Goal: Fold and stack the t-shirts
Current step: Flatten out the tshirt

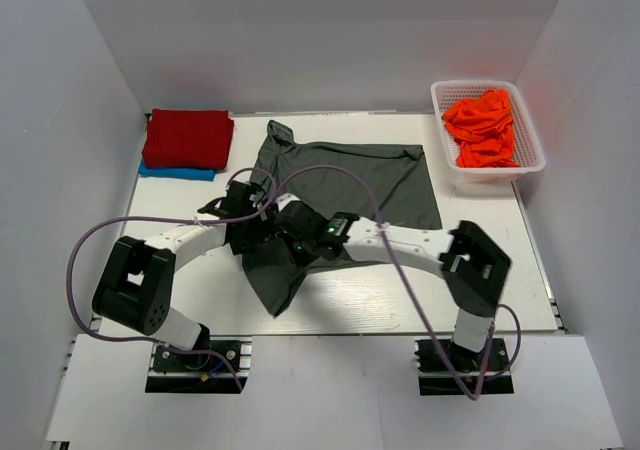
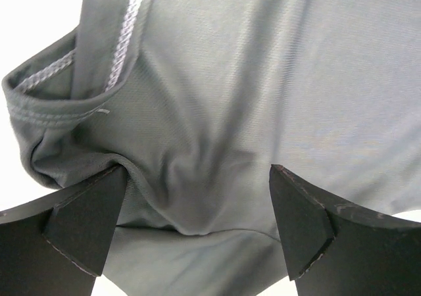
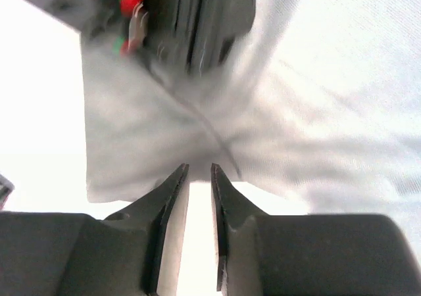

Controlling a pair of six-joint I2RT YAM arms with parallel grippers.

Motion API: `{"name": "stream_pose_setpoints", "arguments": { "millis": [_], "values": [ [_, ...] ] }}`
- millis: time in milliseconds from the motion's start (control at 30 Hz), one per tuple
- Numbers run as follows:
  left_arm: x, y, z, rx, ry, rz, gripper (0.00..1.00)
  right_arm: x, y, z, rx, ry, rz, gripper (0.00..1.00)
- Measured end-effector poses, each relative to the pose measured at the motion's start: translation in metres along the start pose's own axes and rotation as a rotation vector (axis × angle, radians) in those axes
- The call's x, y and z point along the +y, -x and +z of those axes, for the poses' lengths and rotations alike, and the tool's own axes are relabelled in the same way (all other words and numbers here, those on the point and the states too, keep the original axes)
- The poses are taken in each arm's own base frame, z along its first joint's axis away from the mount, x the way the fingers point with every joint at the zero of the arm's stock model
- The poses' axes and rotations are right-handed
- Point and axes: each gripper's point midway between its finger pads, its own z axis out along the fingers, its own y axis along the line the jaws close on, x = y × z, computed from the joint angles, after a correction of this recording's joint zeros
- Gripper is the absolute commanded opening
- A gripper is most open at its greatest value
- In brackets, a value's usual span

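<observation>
Left gripper (image 2: 197,177): black fingers (image 2: 85,220) spread wide in the lower corners of the wrist frame, nothing clamped. The charcoal t-shirt (image 2: 263,79) bunches between and above them, its stitched hem curling at the left edge.

Right gripper (image 3: 198,171): jaws parted by a narrow slit with bare table showing through it. Tips sit at the cloth's lower edge, in the lower centre of the frame.

Top view: both grippers meet over the charcoal shirt at mid-table (image 1: 480,270). Its long axis runs diagonally from upper right to lower centre, with a pointed corner aimed at the bottom of the frame.

Upper left: red t-shirt (image 1: 188,138) folded on top of the blue t-shirt (image 1: 172,172).

Upper right: orange t-shirts (image 1: 480,128) heaped in the white basket (image 1: 495,173).
</observation>
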Motion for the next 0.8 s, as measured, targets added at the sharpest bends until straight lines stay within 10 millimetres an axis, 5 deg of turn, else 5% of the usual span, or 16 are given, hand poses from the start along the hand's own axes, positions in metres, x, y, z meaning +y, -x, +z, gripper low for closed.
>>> {"name": "stream_pose_setpoints", "arguments": {
  "millis": [167, 467, 800],
  "values": [
    [-0.007, 0.002, 0.002, 0.0, -0.032, 0.001, 1.0, -0.001, -0.011, -0.023, -0.024, 0.039, 0.002, 0.26],
    [-0.011, 0.003, 0.003, 0.005, -0.048, 0.001, 1.0, 0.005, -0.062, 0.018, 0.142, 0.07, -0.071, 0.25],
    [-0.011, 0.002, 0.002, 0.005, -0.051, 0.0, 1.0, 0.02, -0.018, 0.027, 0.015, 0.084, -0.047, 0.23]
  ]
}}
